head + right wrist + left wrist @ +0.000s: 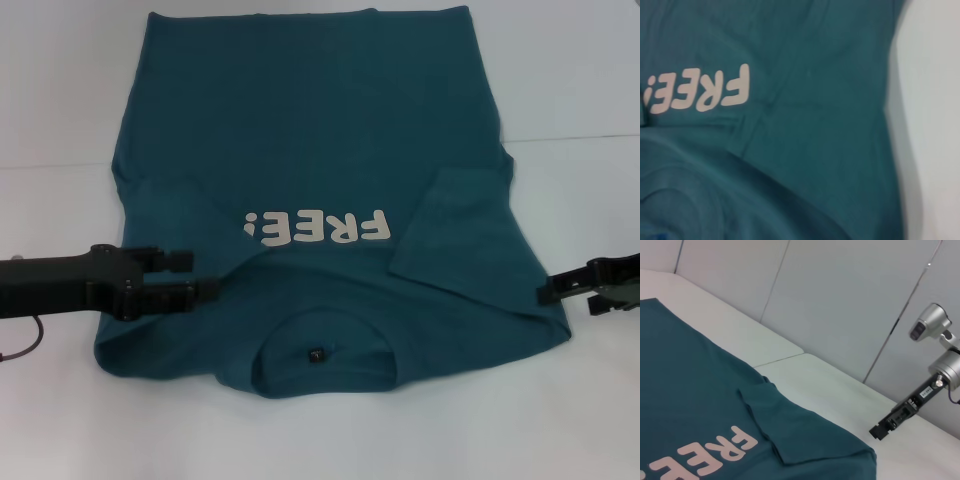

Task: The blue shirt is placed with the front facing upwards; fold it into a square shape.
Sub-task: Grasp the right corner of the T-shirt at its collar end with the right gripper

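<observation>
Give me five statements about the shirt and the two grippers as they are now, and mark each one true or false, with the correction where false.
1. The blue shirt lies with its white FREE! lettering facing up. True.
2. The collar end is the end farthest from the robot. False: the collar and neck tag are at the near end.
3. The sleeve on the robot's right is folded in over the shirt body. True.
4. The left gripper is above the shirt's left edge. True.
5. The right gripper is over the lettering. False: it is at the shirt's right edge, by the table.
</observation>
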You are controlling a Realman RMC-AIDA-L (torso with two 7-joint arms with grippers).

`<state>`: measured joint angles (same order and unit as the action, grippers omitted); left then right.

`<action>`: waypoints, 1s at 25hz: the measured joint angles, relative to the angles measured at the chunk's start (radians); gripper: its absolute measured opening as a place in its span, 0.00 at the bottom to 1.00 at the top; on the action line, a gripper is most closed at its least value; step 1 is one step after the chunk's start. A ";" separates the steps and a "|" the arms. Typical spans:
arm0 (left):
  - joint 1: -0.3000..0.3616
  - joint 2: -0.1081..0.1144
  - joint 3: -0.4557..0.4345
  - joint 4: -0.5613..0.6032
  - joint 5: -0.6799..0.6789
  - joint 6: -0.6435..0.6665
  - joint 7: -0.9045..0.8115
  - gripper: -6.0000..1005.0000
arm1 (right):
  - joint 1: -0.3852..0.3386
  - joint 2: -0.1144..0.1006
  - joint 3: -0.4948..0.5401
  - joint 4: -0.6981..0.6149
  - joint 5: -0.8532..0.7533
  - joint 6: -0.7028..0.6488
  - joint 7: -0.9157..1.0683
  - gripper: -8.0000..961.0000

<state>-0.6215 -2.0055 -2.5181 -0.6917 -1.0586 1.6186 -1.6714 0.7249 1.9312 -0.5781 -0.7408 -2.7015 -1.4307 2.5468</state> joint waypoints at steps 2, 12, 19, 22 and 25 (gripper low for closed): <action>0.000 -0.001 0.000 0.000 0.000 -0.003 0.000 0.72 | 0.000 0.000 -0.001 0.012 0.006 0.004 -0.001 0.98; 0.002 -0.003 -0.003 0.010 0.000 -0.007 0.000 0.72 | -0.007 0.009 -0.003 0.028 0.006 0.014 -0.010 0.96; 0.002 -0.004 -0.006 0.013 0.000 -0.007 0.000 0.72 | -0.009 0.011 -0.003 0.044 0.006 0.027 -0.014 0.91; 0.002 -0.008 -0.002 0.014 0.000 -0.007 0.000 0.72 | -0.010 0.011 -0.003 0.054 0.006 0.039 -0.014 0.89; 0.003 -0.008 -0.002 0.014 0.000 -0.007 -0.002 0.72 | -0.010 0.011 -0.003 0.061 0.006 0.046 -0.015 0.86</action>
<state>-0.6185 -2.0138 -2.5204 -0.6780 -1.0584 1.6118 -1.6731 0.7148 1.9420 -0.5814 -0.6795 -2.6952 -1.3847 2.5320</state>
